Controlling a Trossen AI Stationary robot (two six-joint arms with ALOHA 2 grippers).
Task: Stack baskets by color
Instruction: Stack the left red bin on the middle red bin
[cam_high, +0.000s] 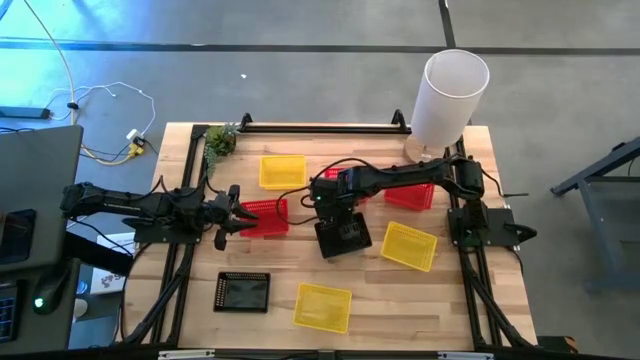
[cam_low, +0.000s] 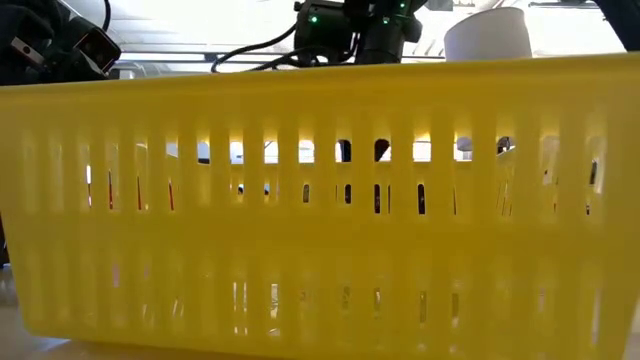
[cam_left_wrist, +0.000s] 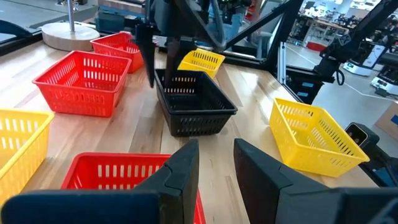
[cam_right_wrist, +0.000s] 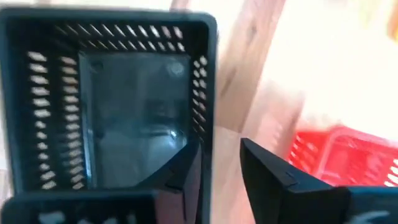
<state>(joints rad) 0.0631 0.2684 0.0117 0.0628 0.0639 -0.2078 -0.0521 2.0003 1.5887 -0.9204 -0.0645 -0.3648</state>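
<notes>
The right gripper (cam_high: 331, 222) hangs near the table's centre over a black basket (cam_high: 343, 238), its fingers (cam_right_wrist: 186, 171) parted astride the basket's wall, one inside and one outside, with a visible gap, so the grip looks released. At nine o'clock from it the left gripper (cam_high: 236, 212) hovers above and beside a red basket (cam_high: 264, 216), its fingers (cam_left_wrist: 177, 171) a little apart with nothing between them. Outward from the centre, a yellow basket (cam_high: 282, 171) lies toward eleven o'clock, two more red baskets (cam_high: 409, 194) toward one and two o'clock, a second yellow basket (cam_high: 409, 246) at four, a third yellow one (cam_high: 322, 306) at six, and another black basket (cam_high: 243, 290) at seven. A tall white cylinder (cam_high: 449, 98) stands at the table's (cam_high: 180, 300) far one-o'clock corner.
</notes>
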